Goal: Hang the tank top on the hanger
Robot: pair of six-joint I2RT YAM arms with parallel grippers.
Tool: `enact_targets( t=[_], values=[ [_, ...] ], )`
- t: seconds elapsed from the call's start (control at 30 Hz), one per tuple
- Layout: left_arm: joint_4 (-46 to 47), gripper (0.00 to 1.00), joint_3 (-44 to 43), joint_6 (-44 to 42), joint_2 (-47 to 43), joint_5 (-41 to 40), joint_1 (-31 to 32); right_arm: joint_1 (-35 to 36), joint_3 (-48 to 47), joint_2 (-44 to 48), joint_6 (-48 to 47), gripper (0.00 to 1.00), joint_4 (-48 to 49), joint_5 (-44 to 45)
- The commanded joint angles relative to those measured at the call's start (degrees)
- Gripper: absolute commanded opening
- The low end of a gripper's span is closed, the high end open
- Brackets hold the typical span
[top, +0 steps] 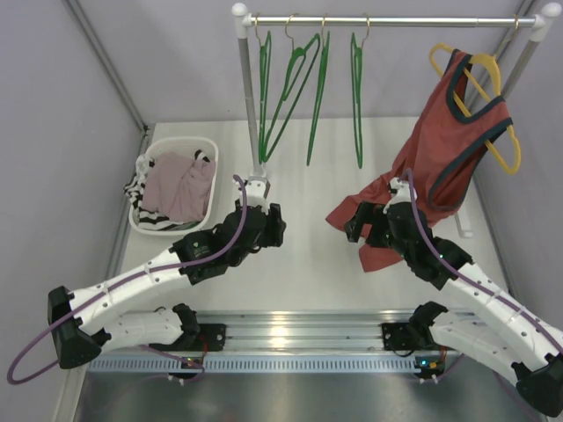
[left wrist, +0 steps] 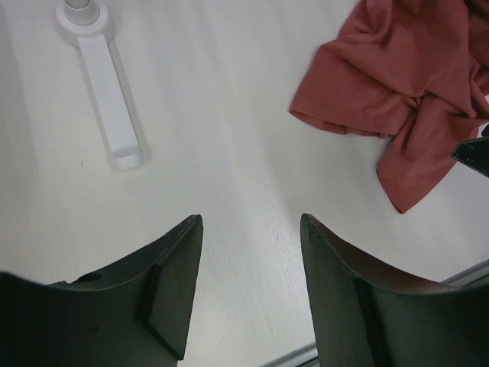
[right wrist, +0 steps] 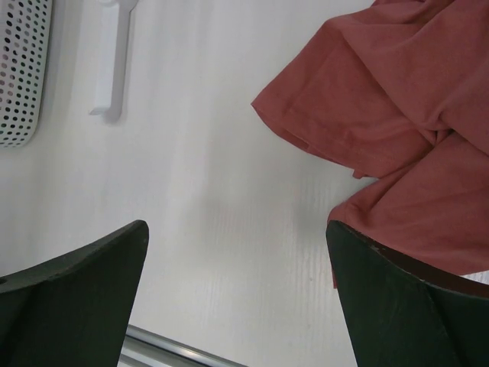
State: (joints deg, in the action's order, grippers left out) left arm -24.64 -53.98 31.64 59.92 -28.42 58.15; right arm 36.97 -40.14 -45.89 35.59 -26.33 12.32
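White table (top: 308,255) under rail (top: 396,19) of green hangers (top: 357,97).
Tank top (top: 180,186) heaped in basket (top: 180,141), far left; left gripper (left wrist: 250,225) part open and right gripper (right wrist: 237,229) spread wide, empty, right one beside red top (top: 457,132).

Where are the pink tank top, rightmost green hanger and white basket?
Pink tank top (top: 180,186), top external view, fabric middle.
Rightmost green hanger (top: 357,105), top external view, side bar.
White basket (top: 183,141), top external view, far rim.

The tank top (top: 180,186) is dusty pink, the hanger (top: 356,97) green, the other top (top: 457,132) rust-red with green trim.
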Motion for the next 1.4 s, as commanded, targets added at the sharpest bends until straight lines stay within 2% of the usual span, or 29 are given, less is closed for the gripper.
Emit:
enact_targets(
  t=[0.0,0.33,0.5,0.6,0.67,0.83,0.97,1.13,1.37],
  values=[
    [0.5,0.59,0.2,0.7,-0.3,-1.5,-0.3,0.7,-0.4,0.4,-1.1,1.00,2.9,-1.0],
    [-2.4,0.59,-0.5,1.9,-0.6,-5.3,-0.8,0.7,-0.4,-0.4,-2.0,1.00,2.3,-2.6],
    [-6.3,0.60,-3.3,3.3,1.7,-6.6,-5.6,0.7,-0.4,-1.4,-2.4,1.00,2.4,-3.6],
    [-9.4,0.60,-6.3,3.7,5.5,-5.8,-12.6,0.6,-0.7,-2.2,-2.6,1.00,2.4,-4.3],
    [-9.2,0.60,-7.4,3.0,7.2,-3.6,-19.3,0.7,-0.9,-2.6,-2.8,1.00,2.2,-4.8],
    [-11.7,0.61,-13.2,5.1,12.1,-4.4,-34.3,0.7,-1.8,-3.9,-3.5,1.00,1.8,-5.6],
    [-11.1,0.64,-16.1,5.5,16.3,-6.5,-41.4,0.7,-1.6,-4.5,-3.5,1.00,2.7,-8.0],
    [-8.7,0.66,-19.1,4.1,23.1,-3.3,-51.0,0.7,-1.4,-5.2,-3.3,1.00,3.7,-9.9],
    [-3.0,0.66,-25.8,0.0,36.6,-0.3,-57.5,0.7,-1.6,-5.7,-2.7,1.00,5.0,-12.1]
  ],
)
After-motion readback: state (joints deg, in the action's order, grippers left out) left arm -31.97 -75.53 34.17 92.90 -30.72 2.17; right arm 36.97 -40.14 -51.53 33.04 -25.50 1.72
